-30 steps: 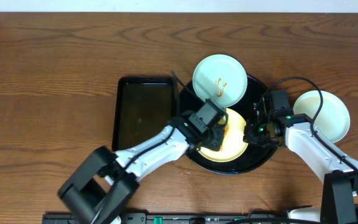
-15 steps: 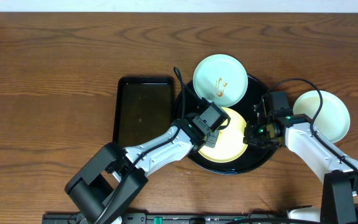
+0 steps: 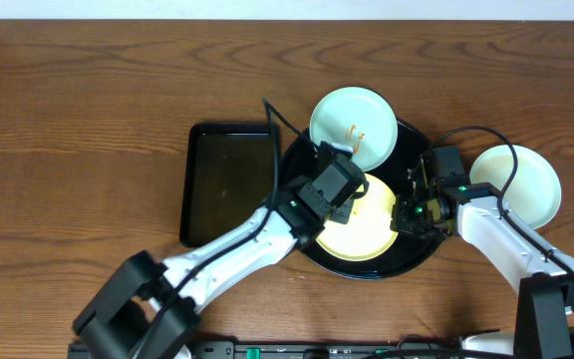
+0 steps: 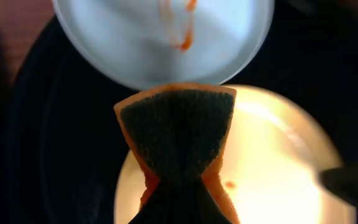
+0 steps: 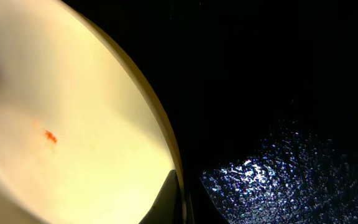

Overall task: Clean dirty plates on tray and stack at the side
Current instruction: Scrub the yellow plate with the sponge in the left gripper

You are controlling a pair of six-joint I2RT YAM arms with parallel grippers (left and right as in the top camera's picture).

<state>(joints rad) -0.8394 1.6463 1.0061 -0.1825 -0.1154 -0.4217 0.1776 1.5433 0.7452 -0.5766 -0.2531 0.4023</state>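
The round black tray [image 3: 419,249] holds a yellow plate [image 3: 367,231] and a mint-white plate [image 3: 347,122] with an orange sauce squiggle. A second mint-white plate [image 3: 521,184] sits on the table to the right of the tray. My left gripper [image 3: 339,189] is shut on an orange sponge [image 4: 178,134] with a dark scouring face, over the yellow plate's [image 4: 284,168] far edge, next to the sauced plate [image 4: 135,37]. My right gripper [image 3: 404,214] is shut on the yellow plate's right rim [image 5: 166,143]. Small orange specks remain on the yellow plate [image 5: 50,135].
A smaller rectangular black tray [image 3: 229,184] lies left of the round tray, close to my left arm. Bare wooden table [image 3: 88,120] spreads left and behind. The round tray's wet black floor [image 5: 278,168] shows beside the plate rim.
My left gripper has moved with the sponge across the yellow plate toward its far edge, nearer the sauced mint plate. The right gripper and the plates have not moved.
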